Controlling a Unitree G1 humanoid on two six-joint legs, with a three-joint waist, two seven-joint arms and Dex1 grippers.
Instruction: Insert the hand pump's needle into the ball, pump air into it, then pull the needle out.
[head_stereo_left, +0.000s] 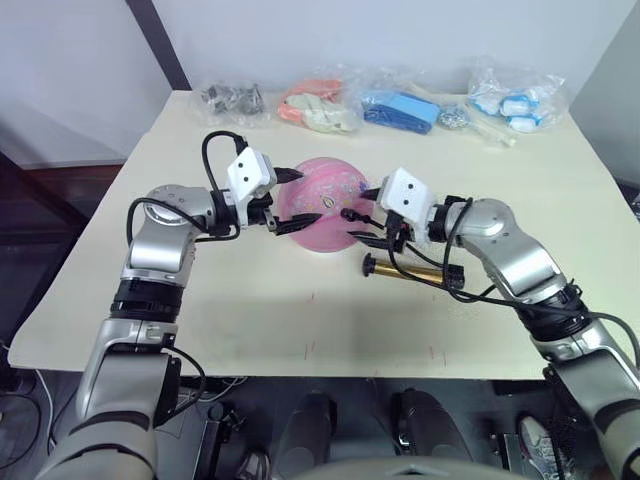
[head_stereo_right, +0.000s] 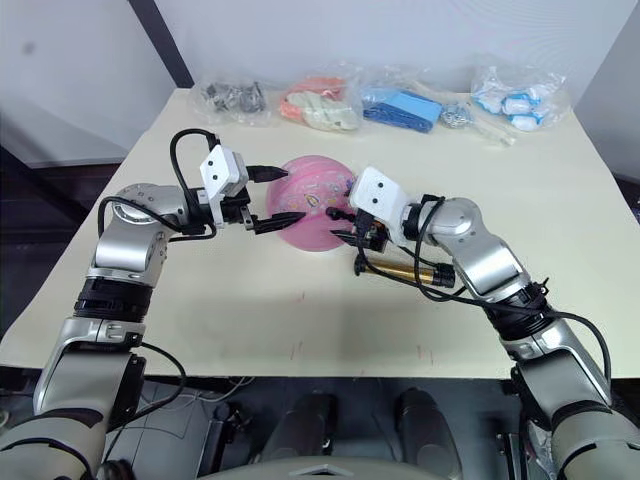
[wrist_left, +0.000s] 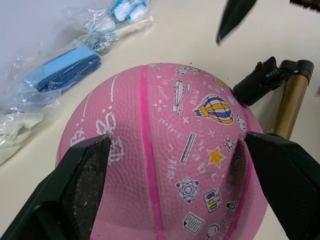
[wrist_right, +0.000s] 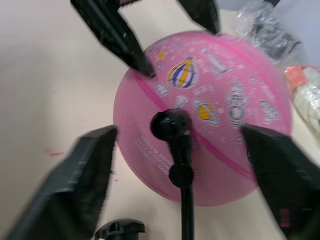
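The pink ball (head_stereo_left: 325, 200) with cartoon prints rests mid-table. My left gripper (head_stereo_left: 292, 200) is open, and its fingertips (wrist_right: 142, 65) touch the ball's left side. The hand pump (head_stereo_left: 412, 271), a gold barrel with black ends, lies on the table just right of the ball. Its black hose (wrist_right: 186, 205) curves up to a black end fitting (wrist_right: 170, 125) seated against the ball. The needle is hidden under that fitting. My right gripper (head_stereo_left: 368, 216) is open, with one finger on each side of the fitting and nothing held.
Several plastic bags line the far edge of the cream table (head_stereo_left: 250, 320): dark parts (head_stereo_left: 232, 98), pink and white items (head_stereo_left: 320, 105), blue items (head_stereo_left: 400, 108), and blue-white items (head_stereo_left: 515, 100). The pump's T-handle (wrist_right: 120, 230) lies near my right gripper.
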